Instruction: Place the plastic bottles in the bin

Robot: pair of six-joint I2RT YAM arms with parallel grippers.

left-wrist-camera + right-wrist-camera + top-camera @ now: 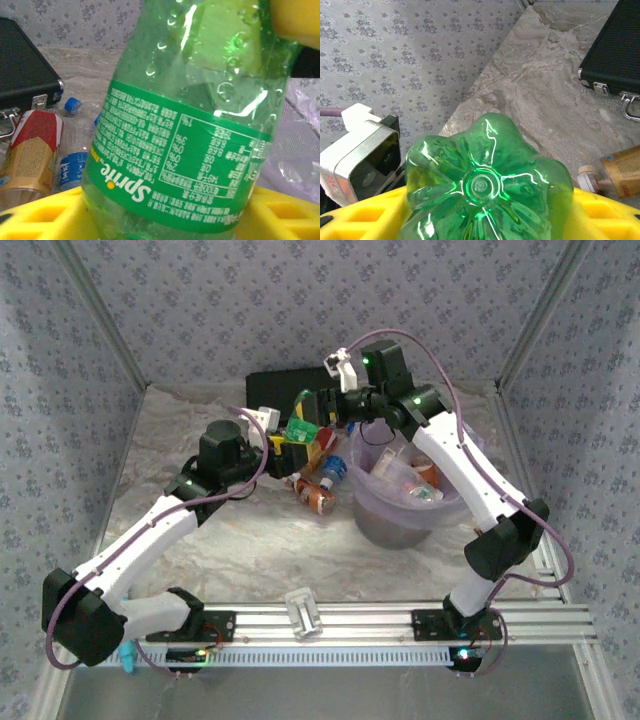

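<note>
A green Sprite bottle (300, 428) hangs above the table between both grippers, left of the bin (400, 525). In the left wrist view its labelled body (180, 165) stands between the yellow fingers of my left gripper (165, 215); I cannot tell whether they still press it. My right gripper (485, 215) is closing on the bottle's base end (485, 185), with a yellow finger touching each side. From above, the left gripper (290, 445) is below the bottle and the right gripper (318, 410) is above it. Several bottles (405, 475) lie in the bin.
More bottles (318, 495) lie on the table just left of the bin, among them a red-labelled one (30, 150) and a blue-labelled one (70, 165). A flat black case (280, 390) lies at the back. A white clip block (302, 612) sits on the near rail.
</note>
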